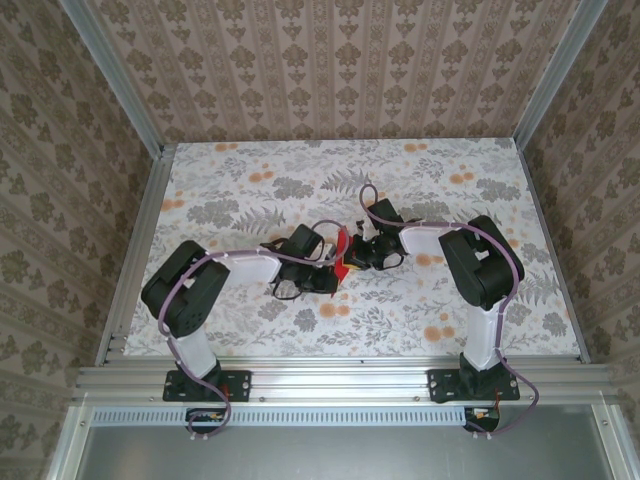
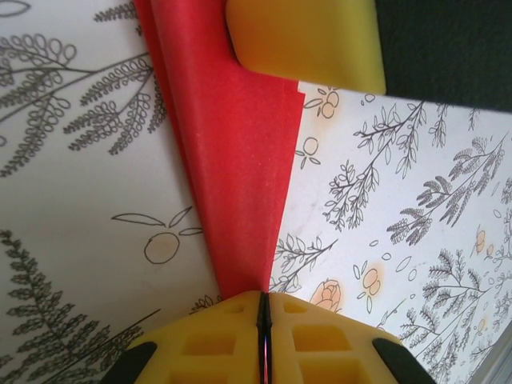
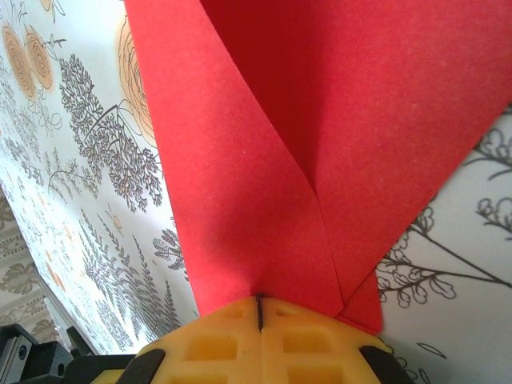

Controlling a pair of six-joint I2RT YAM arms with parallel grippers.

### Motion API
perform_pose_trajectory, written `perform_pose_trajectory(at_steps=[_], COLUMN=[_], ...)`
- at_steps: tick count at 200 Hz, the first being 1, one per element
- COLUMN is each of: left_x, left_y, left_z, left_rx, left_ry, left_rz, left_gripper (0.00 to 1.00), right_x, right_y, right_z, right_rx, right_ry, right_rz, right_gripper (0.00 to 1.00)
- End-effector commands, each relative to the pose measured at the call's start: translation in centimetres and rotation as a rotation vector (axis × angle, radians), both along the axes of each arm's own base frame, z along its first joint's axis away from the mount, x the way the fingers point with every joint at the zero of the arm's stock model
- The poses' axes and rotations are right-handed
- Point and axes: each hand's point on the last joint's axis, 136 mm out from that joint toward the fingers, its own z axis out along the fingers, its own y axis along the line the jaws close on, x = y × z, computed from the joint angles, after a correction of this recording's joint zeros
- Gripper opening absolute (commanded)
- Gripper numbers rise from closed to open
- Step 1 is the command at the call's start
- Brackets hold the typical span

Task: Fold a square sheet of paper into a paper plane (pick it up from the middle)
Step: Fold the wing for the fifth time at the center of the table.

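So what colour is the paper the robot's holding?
The paper is bright red, plain with no pattern. It shows best in the right wrist view.

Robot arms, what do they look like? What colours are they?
The black-and-white left arm and right arm both have chunky black joints with white tube-like sections between them, and stand on black bases. A thin purple cable loops along each one. The left gripper and right gripper have yellow fingers patterned with square hollows, like a waffle.

Floral tabletop (image 1: 250,190), damask wallpaper walls (image 1: 340,60), aluminium rail (image 1: 340,375) along near edge
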Motion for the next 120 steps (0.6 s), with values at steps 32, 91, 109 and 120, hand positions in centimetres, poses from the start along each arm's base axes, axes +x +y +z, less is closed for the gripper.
perform_pose_trajectory(at_steps=[32,91,109,120], left_x=[-6.3,-7.2,-7.0,-6.5], left_y=[3.3,3.9,3.8,3.7], left_z=[-2.3,-2.4,-2.0,-1.3], left_rx=[0.142,0.168,0.163,0.149], left_ry=[0.166,0.165,0.153,0.131], left_rz=[-0.079,-0.086,-0.084,-0.070], left_gripper=[0.11,0.11,0.11,0.11], right_x=[-4.5,-4.5,-4.6,-4.6], right_y=[-5.7,-5.7,-5.8,-5.8], right_z=[-8.0,-8.1,-8.2,-8.2], right_rx=[-0.307,-0.307,-0.309,-0.309], right_ry=[0.206,0.207,0.208,0.207], right_rz=[-0.069,-0.074,-0.076,-0.076], right_gripper=[0.00,0.00,0.00,0.00])
